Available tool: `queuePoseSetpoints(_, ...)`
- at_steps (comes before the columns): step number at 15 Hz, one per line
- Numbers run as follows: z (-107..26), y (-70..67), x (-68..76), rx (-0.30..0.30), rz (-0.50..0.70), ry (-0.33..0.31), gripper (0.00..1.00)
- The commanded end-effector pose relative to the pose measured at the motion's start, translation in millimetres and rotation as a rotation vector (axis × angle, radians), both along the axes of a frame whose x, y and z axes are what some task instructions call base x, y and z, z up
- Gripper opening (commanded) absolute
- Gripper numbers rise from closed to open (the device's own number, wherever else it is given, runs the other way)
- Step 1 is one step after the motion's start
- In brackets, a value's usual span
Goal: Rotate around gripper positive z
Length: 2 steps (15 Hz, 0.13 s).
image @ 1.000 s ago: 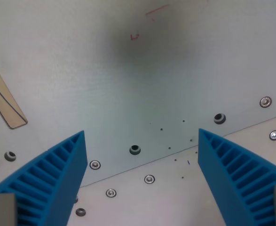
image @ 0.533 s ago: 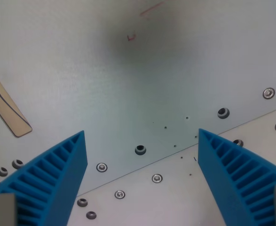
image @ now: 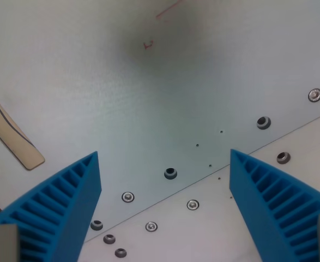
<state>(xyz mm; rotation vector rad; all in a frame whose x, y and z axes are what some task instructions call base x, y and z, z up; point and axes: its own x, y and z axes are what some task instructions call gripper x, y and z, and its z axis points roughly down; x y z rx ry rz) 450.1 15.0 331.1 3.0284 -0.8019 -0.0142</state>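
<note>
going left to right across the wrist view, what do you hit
tan strip → left blue finger → dark hole → right blue finger. The hand is open, holding nothing; small screws dot the plate near its slanting seam.

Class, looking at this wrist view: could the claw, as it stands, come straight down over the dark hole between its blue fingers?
Probably yes: the claw is open, and nothing lies over the dark hole.

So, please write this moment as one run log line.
gripper: open, holding nothing | below: grey plate with screws, seam slanting | tan strip at wrist view's left | red marks at top
</note>
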Motion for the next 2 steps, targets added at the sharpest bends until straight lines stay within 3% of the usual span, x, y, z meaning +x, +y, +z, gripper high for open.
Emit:
queuePoseSetpoints(1, 2.0, 0.0, -0.2, -0.002, -0.158, -0.005, 1.00)
queuePoseSetpoints(2, 2.0, 0.0, -0.2, -0.002, -0.169, -0.005, 1.00)
